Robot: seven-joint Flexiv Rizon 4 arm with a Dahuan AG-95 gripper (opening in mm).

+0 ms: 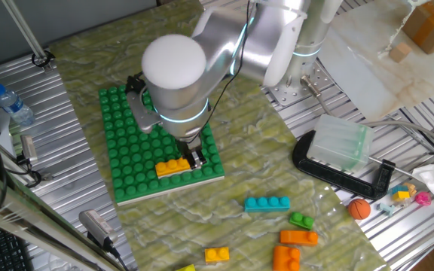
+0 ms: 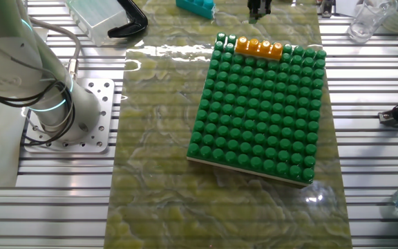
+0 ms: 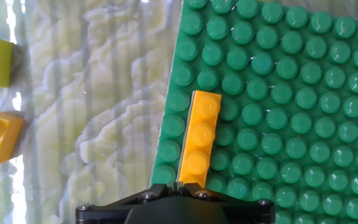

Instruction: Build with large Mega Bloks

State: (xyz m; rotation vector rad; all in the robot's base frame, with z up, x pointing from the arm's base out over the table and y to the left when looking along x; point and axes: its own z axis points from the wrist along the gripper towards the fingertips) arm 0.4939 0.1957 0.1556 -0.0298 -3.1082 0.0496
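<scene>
Yellow-orange brick (image 3: 199,138) well below gripper (image 3: 178,184)

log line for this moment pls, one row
stage: placing | gripper: well above yellow-orange brick, shut | brick: on green baseplate, near edge | loose bricks: on mat

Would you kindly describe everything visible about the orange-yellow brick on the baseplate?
The brick is a glossy orange-yellow plastic bar, one stud wide and four long. It lies flat, studs up, on the green baseplate, along its edge near a corner. No other brick touches it. The gripper is well above it; its fingers do not touch the brick.
</scene>
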